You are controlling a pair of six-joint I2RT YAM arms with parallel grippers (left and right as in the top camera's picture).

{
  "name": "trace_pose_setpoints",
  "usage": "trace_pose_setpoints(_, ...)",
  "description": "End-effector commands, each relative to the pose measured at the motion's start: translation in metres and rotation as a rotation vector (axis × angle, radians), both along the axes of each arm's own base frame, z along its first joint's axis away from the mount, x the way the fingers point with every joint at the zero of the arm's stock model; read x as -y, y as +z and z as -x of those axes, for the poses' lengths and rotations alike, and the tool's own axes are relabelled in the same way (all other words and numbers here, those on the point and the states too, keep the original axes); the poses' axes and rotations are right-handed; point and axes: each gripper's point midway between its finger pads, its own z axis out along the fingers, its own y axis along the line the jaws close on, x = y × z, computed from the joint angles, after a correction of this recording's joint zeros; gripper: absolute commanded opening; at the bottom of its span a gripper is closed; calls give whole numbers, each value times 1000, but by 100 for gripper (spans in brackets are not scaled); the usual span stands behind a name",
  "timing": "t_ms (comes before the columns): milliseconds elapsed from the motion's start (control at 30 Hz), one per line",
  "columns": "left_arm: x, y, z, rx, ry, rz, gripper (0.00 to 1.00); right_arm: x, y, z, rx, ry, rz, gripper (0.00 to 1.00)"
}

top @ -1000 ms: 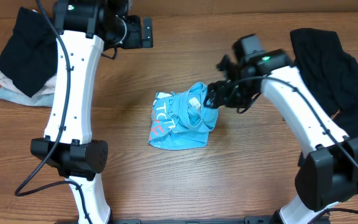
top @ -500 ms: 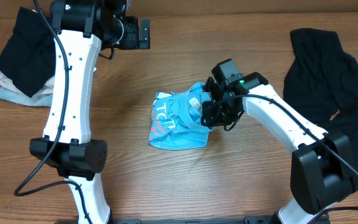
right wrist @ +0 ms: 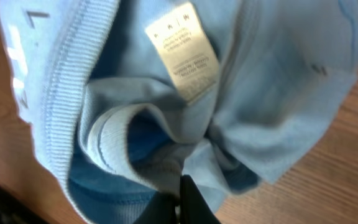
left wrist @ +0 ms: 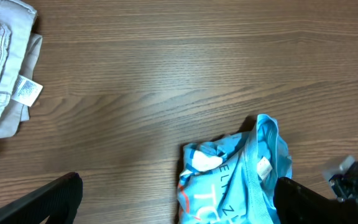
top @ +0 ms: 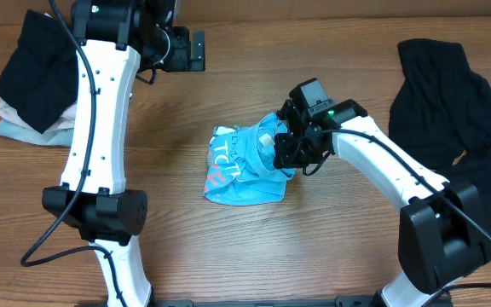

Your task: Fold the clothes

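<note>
A crumpled light blue shirt [top: 241, 170] with white and red lettering lies mid-table. My right gripper [top: 286, 153] is at its right edge, shut on a bunched fold of the fabric. In the right wrist view the shirt [right wrist: 272, 93] fills the frame, its white label [right wrist: 182, 50] facing up, and the gripper [right wrist: 188, 199] pinches cloth near the collar ribbing. My left gripper [top: 196, 51] hovers at the back of the table, open and holding nothing. Its wrist view looks down on the shirt [left wrist: 235, 180], with the two dark fingers [left wrist: 48, 199] far apart.
A black garment [top: 450, 94] lies spread at the right edge. At the far left a black garment [top: 37, 68] tops a pile of pale clothes [top: 20, 128]. A beige garment [left wrist: 2, 68] with a tag shows in the left wrist view.
My right gripper moved left onto the blue shirt's right edge and closed on its fabric. The left arm barely moved.
</note>
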Motion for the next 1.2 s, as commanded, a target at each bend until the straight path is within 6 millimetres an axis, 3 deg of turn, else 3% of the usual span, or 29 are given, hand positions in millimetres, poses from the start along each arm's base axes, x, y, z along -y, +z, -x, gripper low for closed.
trace_pose_setpoints(0,-2,-6,1,-17,-16,-26,100,11,3,23,-94,-47,49,4)
trace_pose_setpoints(233,-3,-9,7,-42,-44,-42,100,59,-8,78,-333,-183,305,4)
trace_pose_setpoints(467,-9,-12,11,-56,-50,-80,100,75,-53,109,-396,-202,351,4)
trace_pose_setpoints(533,-10,-12,11,-55,-49,-83,100,78,-59,110,-392,-207,353,7)
trace_pose_setpoints(633,-9,-12,12,-59,-54,-82,100,79,-51,93,-359,-238,333,22)
trace_pose_setpoints(700,-2,-13,16,-71,-69,-67,100,81,-36,71,-316,-266,305,39)
trace_pose_setpoints(733,3,-14,19,-83,-84,-55,100,83,-27,60,-289,-272,290,50)
trace_pose_setpoints(767,15,-18,27,-111,-112,-44,100,89,-4,33,-225,-294,256,74)
trace_pose_setpoints(800,21,-22,32,-132,-129,-47,100,94,10,18,-190,-314,237,88)
trace_pose_setpoints(933,56,-46,59,-238,-224,-76,100,122,58,-31,-57,-396,177,99)
trace_pose_setpoints(1000,75,-64,75,-292,-285,-106,100,138,76,-50,1,-441,152,100)
trace_pose_setpoints(1167,104,-121,106,-404,-386,-192,100,166,85,-63,37,-505,146,100)
